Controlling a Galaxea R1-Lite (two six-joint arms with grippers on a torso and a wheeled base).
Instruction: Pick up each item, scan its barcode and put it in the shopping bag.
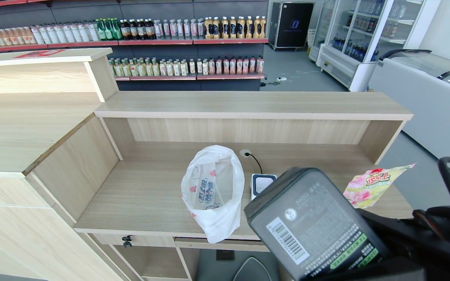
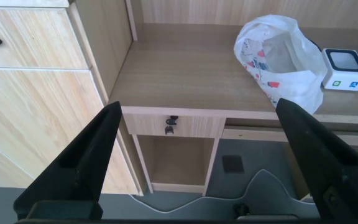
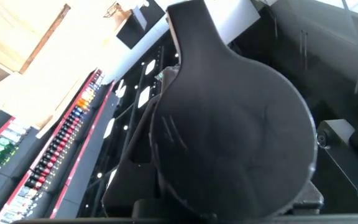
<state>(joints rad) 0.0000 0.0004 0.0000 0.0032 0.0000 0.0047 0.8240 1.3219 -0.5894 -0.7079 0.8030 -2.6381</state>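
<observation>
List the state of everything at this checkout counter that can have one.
Shopping bag: standing on the counter, mouth open.
Dark bottle: held up off the counter, barcode label showing.
Scanner: sitting on the counter beside the bag.
Snack pouch: lying at the counter's right end.
Drawer: shut.
Left tool: open, empty.

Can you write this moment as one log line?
dark container: held up, barcode showing | left gripper: open, empty | shopping bag: open | scanner: beside bag
</observation>
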